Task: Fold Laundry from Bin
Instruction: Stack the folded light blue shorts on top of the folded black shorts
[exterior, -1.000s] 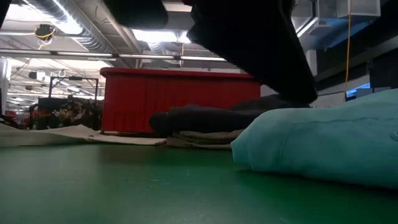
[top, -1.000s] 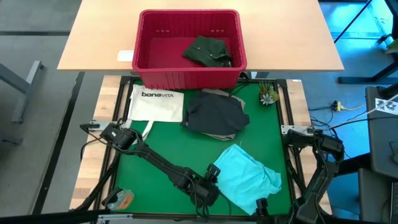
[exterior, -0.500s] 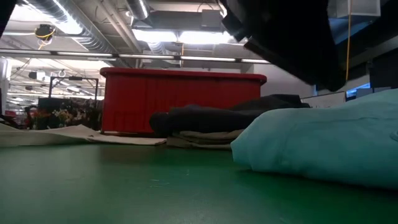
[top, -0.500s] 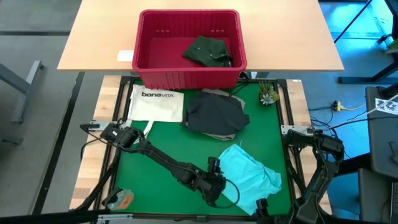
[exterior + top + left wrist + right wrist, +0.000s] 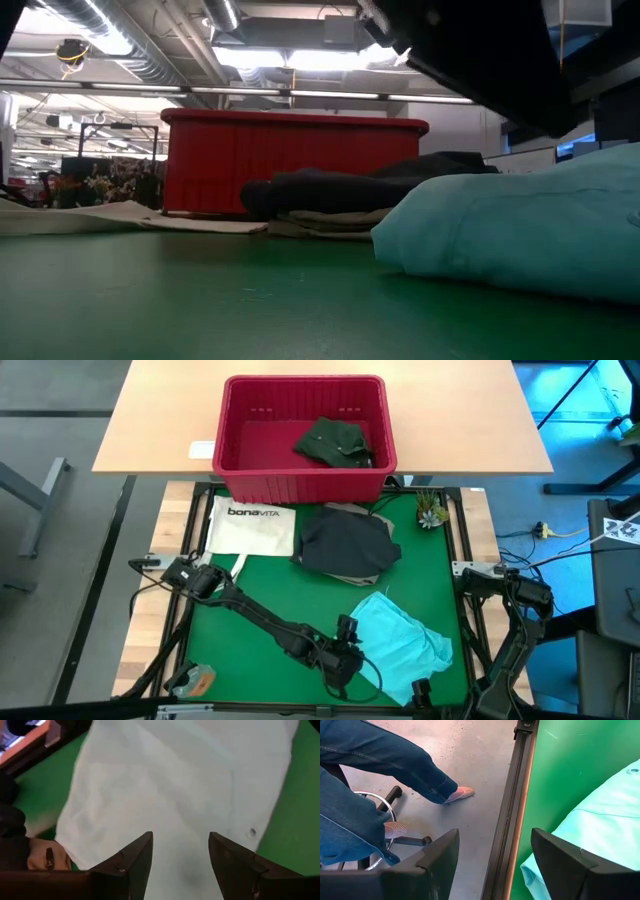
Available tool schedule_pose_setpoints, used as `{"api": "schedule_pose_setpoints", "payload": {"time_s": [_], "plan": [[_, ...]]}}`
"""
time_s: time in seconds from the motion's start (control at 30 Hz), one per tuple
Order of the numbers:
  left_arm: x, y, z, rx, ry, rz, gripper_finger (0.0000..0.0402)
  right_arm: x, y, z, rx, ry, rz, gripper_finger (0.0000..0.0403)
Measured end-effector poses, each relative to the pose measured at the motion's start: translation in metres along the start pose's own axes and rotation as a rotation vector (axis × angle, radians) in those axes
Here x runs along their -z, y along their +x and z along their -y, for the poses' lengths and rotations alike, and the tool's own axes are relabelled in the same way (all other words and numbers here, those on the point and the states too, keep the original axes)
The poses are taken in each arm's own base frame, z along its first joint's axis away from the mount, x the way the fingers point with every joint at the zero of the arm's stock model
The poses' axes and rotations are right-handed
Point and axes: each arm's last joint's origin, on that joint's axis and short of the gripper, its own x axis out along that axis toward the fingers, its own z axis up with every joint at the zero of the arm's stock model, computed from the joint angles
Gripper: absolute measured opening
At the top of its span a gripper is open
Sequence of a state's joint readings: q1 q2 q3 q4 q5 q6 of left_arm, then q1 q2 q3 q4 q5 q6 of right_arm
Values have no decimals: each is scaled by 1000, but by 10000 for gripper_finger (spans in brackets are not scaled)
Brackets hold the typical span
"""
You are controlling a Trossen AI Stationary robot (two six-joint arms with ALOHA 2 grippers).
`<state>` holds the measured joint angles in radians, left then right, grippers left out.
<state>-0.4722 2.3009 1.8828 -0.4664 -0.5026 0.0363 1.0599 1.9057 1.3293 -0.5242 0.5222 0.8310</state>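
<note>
Laundry's light turquoise cloth garment [image 5: 402, 645] lies on green mat [image 5: 260, 595]; left gripper [image 5: 180, 851] hovers above it, fingers spread, empty.

A robotics lab or workshop hall: exposed ceiling ducts [image 5: 120, 40] and strip lights [image 5: 300, 58] overhead, bare concrete floor [image 5: 470, 765], black metal frame [image 5: 470, 610] edging the green worktop [image 5: 260, 600], loose cables [image 5: 560, 550], a wheeled stool [image 5: 385, 820] beside it.
</note>
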Motion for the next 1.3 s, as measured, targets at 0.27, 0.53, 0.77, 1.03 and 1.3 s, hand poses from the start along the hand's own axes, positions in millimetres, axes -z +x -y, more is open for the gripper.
{"api": "schedule_pose_setpoints", "payload": {"time_s": [0.27, 0.53, 0.77, 1.03, 1.3], "plan": [[-2, 3, -6, -3, -109, 21, 191, 0, 0, 0, -12, 1, -14, 248], [-3, 6, -10, 64, -173, 20, 241, 0, 0, 0, -9, 0, -10, 248], [2, -1, 7, 258, -61, -24, 254, -1, 0, 1, 46, 0, 48, 248], [13, -8, 22, 148, 116, -100, 253, 12, 22, -1, 131, -42, 54, 248], [27, 14, 30, 70, 247, -148, 253, 16, 29, -1, 154, -85, 47, 248]]}}
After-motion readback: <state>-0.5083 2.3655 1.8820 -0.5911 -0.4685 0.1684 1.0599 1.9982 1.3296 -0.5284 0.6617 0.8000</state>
